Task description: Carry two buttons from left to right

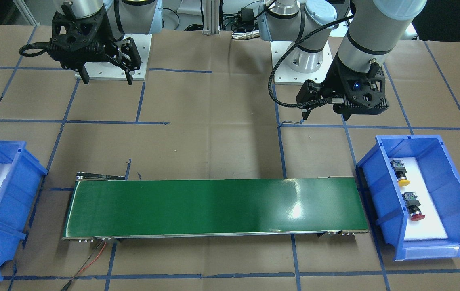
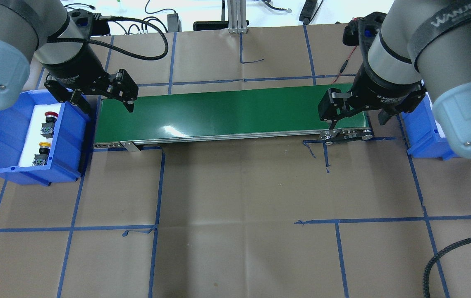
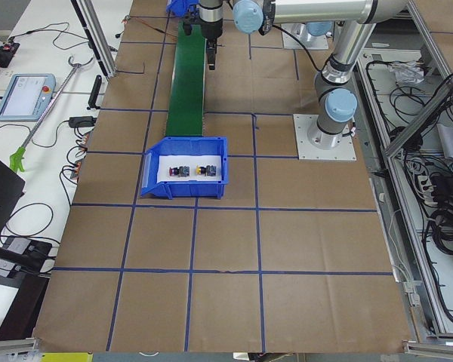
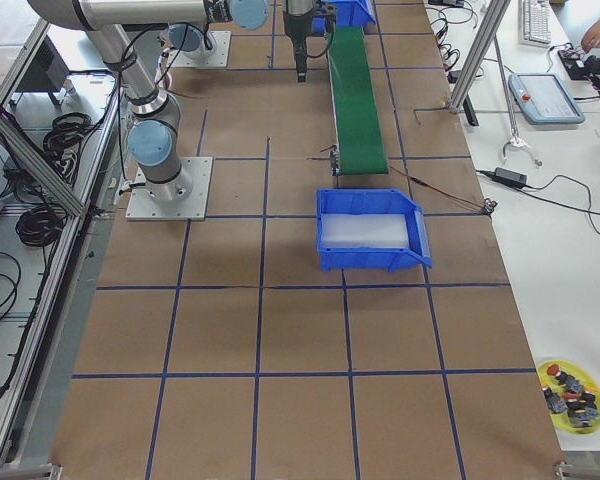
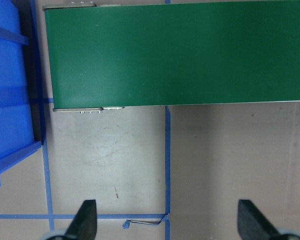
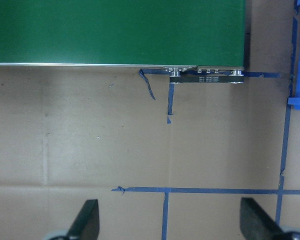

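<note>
The left bin (image 1: 379,194) is open at the top, and its walls enclose the white pad (image 1: 431,202) on all sides, so access is from above. The yellow button (image 1: 400,171) and red button (image 1: 413,206) lie apart, with bare pad between them. Both sit near the middle of the pad, with bare pad between them and the belt-side wall. The flat belt (image 1: 213,208) runs between this bin and the open-topped right bin (image 1: 15,202). The left gripper (image 1: 324,117) hangs over bare table near the left bin, fingers spread wide.
</note>
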Available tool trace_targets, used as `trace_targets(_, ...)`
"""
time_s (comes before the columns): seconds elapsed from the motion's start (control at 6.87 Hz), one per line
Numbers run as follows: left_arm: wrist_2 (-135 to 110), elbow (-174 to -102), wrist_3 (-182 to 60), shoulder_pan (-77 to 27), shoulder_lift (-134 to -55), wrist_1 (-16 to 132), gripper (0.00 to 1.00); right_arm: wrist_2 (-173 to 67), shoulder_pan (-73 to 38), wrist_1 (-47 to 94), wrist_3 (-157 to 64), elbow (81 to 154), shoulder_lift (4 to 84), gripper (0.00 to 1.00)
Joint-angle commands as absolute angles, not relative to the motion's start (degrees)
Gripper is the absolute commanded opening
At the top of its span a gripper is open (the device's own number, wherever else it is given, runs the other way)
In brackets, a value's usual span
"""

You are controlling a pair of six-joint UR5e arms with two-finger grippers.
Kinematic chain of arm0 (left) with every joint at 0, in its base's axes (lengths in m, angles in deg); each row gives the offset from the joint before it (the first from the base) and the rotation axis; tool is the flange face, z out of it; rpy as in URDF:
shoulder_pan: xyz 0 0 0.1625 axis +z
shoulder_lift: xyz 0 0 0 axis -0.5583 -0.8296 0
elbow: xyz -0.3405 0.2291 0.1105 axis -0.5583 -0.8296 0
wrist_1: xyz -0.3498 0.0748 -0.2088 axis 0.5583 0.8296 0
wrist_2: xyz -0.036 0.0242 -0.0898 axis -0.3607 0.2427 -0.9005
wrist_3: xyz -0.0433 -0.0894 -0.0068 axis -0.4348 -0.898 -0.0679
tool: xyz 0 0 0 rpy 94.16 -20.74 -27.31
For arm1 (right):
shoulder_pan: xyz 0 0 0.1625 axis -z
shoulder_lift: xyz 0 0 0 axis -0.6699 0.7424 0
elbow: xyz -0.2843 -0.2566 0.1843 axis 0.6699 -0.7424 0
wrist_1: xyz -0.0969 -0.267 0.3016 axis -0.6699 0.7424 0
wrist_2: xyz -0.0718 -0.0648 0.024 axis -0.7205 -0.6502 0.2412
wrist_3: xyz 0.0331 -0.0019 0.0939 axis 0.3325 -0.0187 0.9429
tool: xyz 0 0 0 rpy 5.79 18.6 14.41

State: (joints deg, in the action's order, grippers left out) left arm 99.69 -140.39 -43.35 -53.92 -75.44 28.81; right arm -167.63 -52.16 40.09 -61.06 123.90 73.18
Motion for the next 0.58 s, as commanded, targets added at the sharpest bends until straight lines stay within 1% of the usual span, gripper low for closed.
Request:
trace_targets(0.0,99.9,-141.3,-40.2,-53.2,-75.1,28.5,1.00,-167.6,-52.2,40.1,-61.1,124.0,73.2,1.00)
trace_targets(0.15,99.9,-141.5,-37.8,-51.0,-74.9,28.0,1.00,-167.6,-52.2,40.1,-61.1,124.0,73.2,1.00)
trace_targets(0.44,99.9,-141.5,-30.6,-40.0,-74.8,28.3,1.00,-167.6,-52.2,40.1,-61.1,124.0,73.2,1.00)
